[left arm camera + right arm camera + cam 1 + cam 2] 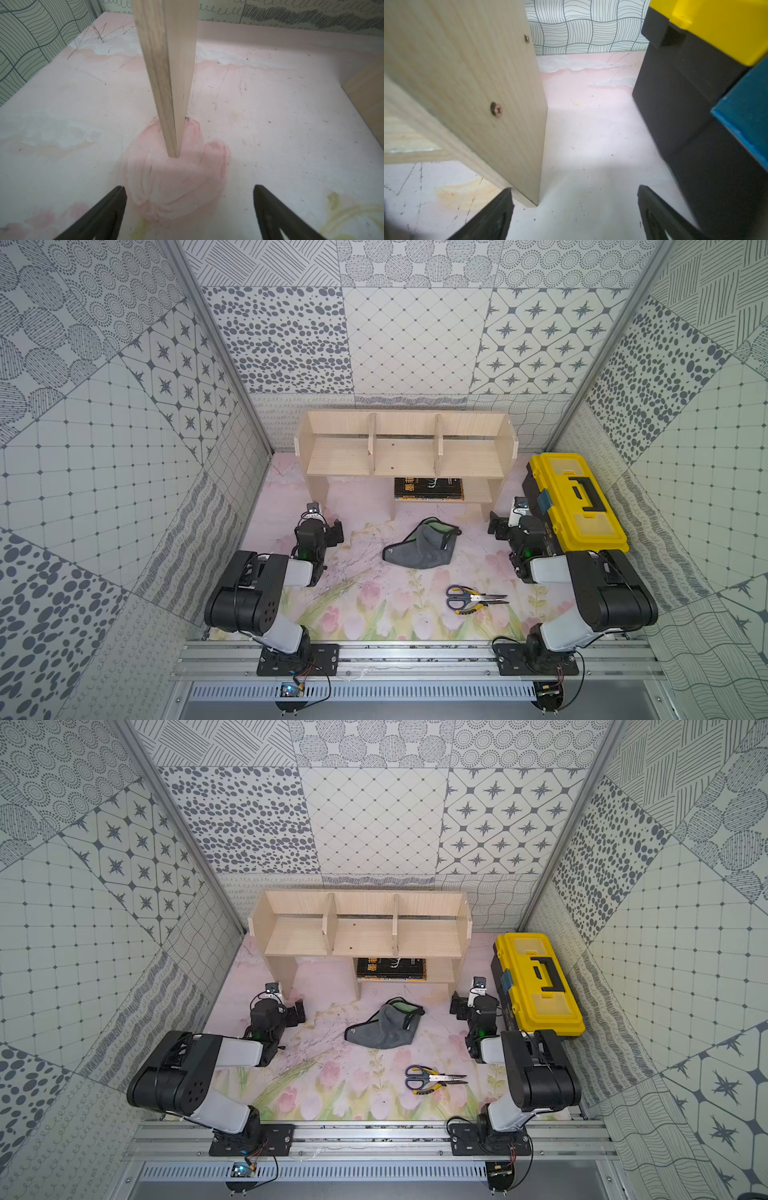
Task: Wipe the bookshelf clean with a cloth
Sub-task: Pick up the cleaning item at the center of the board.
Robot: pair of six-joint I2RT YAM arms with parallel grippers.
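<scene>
The pale wood bookshelf (407, 456) (361, 936) stands at the back of the table, its three bays bare. The cloth (422, 551) (384, 1031), dark grey with a green edge, lies crumpled on the mat in front of it, apart from both arms. My left gripper (320, 527) (190, 192) is open and holds nothing, low over the mat, facing the shelf's left leg (172, 87). My right gripper (517, 523) (574, 194) is open too, between the shelf's right side panel (477, 83) and the toolbox. Neither wrist view shows the cloth.
A yellow and black toolbox (577, 497) (685, 108) sits at the right, close to my right arm. Scissors (473, 599) lie on the flowered mat near the front. A dark book (428, 488) lies on the shelf's small lower board. Patterned walls enclose the table.
</scene>
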